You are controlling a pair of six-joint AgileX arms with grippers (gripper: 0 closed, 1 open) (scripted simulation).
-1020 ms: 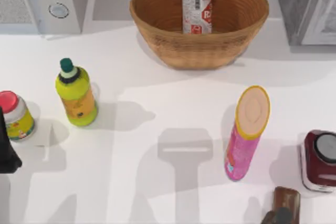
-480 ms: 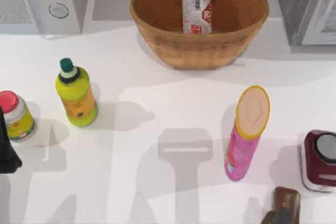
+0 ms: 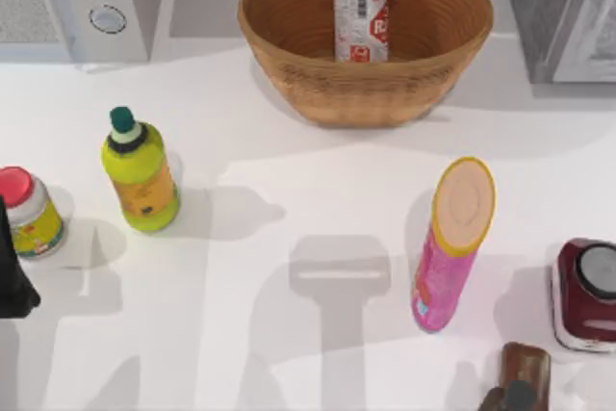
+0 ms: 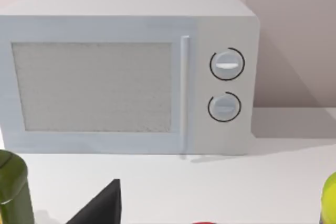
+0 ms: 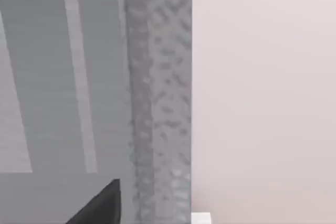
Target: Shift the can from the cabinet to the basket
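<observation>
Can (image 3: 361,18) upright in basket (image 3: 289,16) (base hidden by rim); both end effectors' grip state indiscernible.

I can read no full word anywhere. The can (image 3: 361,18) standing in the basket (image 3: 366,89) bears a barcode and a large white letter on red, seemingly "R". The other containers' labels are illegible.
</observation>
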